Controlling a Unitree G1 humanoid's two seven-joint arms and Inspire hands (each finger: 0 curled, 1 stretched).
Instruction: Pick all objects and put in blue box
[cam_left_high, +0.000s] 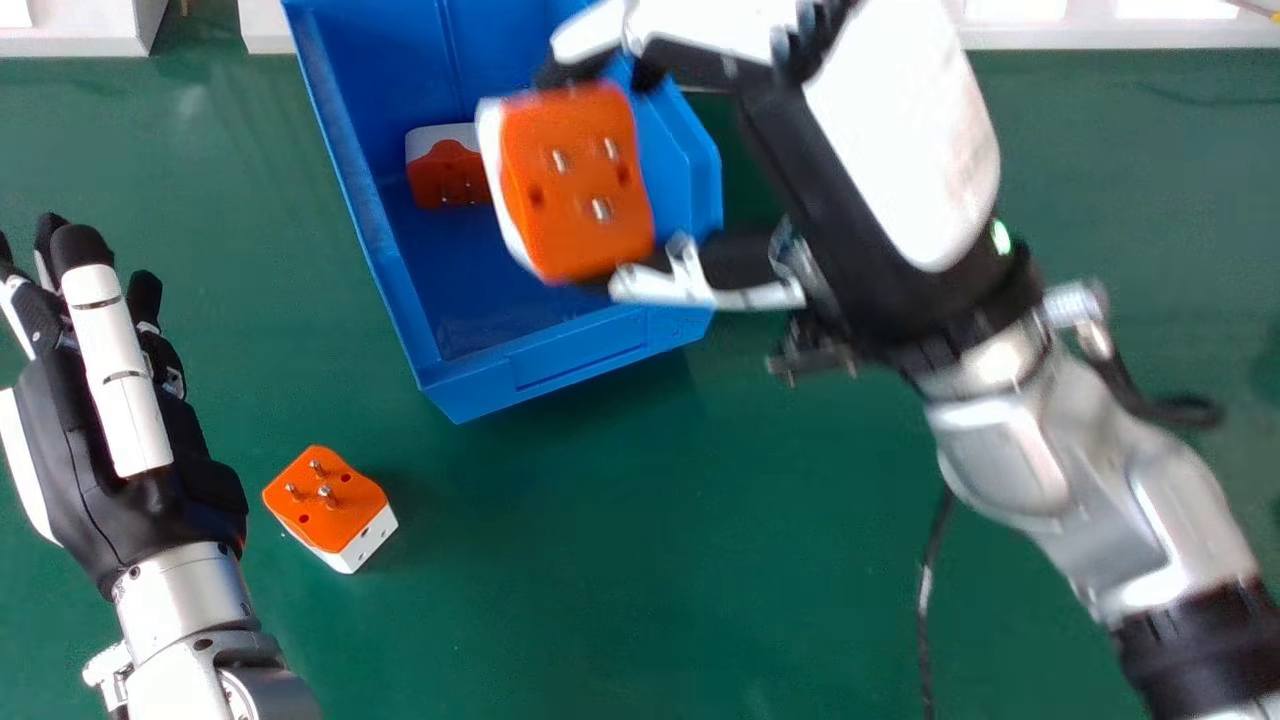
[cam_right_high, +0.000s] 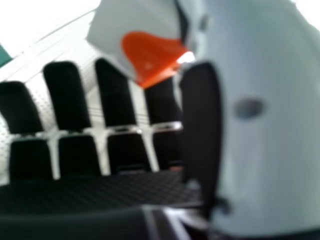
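Adapter (cam_left_high: 580, 185) sits between thumb and fingers of the right hand (cam_left_high: 850, 230).

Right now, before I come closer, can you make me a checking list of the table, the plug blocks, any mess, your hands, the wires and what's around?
Surface: green table, with the blue box standing open on it.
Job's things: one orange and white plug block in the box, one held block over it, one table block with its pins up.
Clutter: nothing seen.
Hands: right hand grips the held block; left hand is open, holding nothing.
Cables: a dark cable below the right forearm.
Surroundings: white surfaces past the table's far edge.
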